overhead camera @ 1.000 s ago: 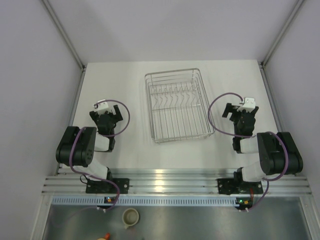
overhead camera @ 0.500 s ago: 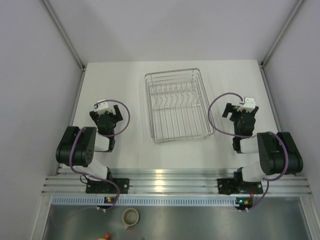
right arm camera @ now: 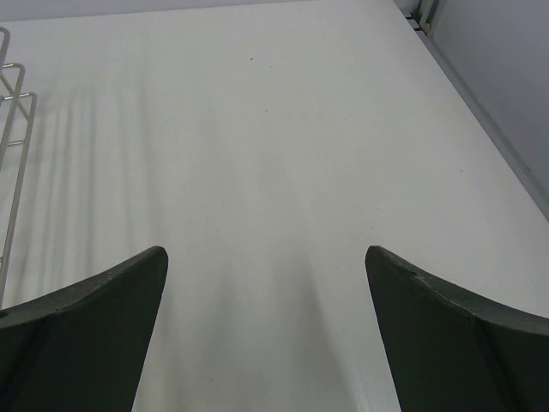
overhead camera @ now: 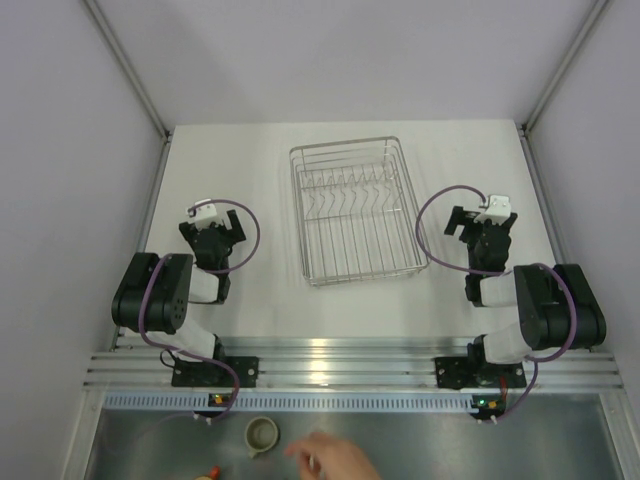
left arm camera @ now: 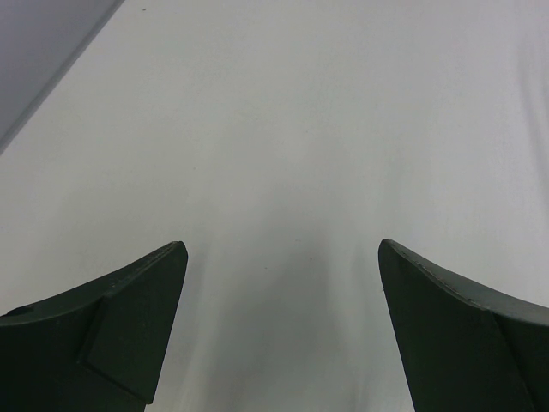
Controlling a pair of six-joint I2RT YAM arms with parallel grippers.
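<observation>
We find no text, label, brand, number or sign that can be read in any of the views. The wire rack (overhead camera: 355,210), the white surface (overhead camera: 270,180) and the arms carry no lettering that we can make out, and both wrist views show only bare surface between dark, unmarked fingers (left arm camera: 129,326).
</observation>
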